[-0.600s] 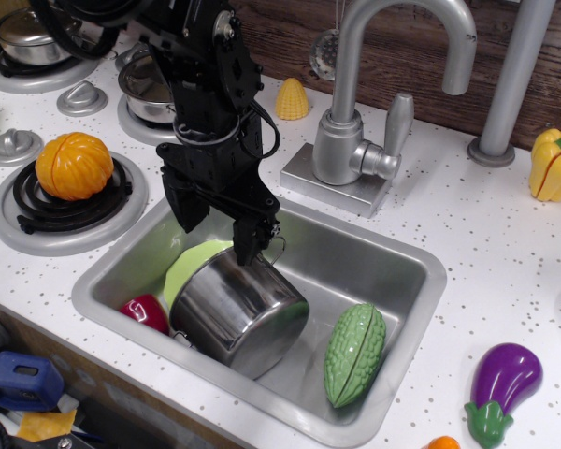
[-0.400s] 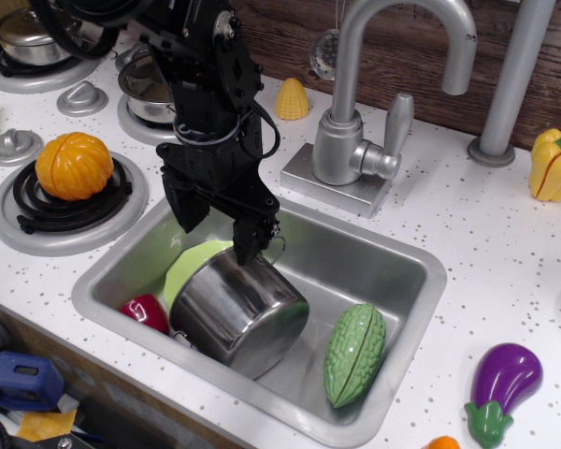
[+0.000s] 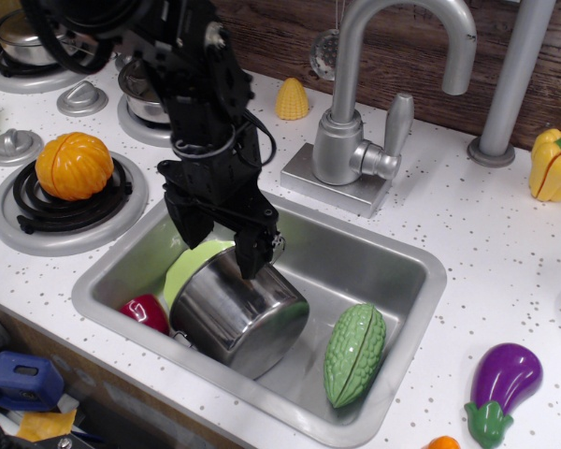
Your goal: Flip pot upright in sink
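Steel sink (image 3: 393, 267), tilted pot (image 3: 236, 313) (mouth hidden), fingers (image 3: 220, 234) spread above

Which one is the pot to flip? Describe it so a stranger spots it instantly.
Find the steel sink set in the white speckled counter. In its left half, under the black gripper, the pot lies tipped on its side. It is large, shiny and lidless, beside the green gourd.

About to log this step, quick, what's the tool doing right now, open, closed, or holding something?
Tool: open, fingers spread over the upper edge of the tipped pot in the sink; holding nothing that can be seen.
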`<act>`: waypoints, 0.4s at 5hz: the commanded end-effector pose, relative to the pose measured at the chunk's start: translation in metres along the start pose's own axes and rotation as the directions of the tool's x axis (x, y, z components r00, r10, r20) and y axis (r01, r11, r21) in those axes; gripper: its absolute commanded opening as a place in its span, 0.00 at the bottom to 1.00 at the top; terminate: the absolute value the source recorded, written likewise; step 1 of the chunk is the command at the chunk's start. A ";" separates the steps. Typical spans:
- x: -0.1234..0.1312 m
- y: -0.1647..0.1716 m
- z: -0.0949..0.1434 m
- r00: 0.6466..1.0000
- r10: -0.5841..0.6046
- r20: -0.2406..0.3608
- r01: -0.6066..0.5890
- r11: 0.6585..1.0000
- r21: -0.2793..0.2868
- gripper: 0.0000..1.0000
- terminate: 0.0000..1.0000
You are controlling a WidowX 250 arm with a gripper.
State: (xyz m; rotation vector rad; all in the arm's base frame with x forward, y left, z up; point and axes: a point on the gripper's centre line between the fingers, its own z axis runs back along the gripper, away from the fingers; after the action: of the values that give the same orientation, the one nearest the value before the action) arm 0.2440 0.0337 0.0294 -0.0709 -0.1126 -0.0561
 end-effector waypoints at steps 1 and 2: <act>0.003 -0.001 0.000 1.000 0.026 0.012 -0.024 0.994 -0.103 1.00 0.00; 0.002 -0.001 -0.002 0.999 0.034 0.001 -0.034 0.989 -0.147 1.00 0.00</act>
State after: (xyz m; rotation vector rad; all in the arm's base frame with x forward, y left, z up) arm 0.2404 0.0263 0.0210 -0.2449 -0.0840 -0.0087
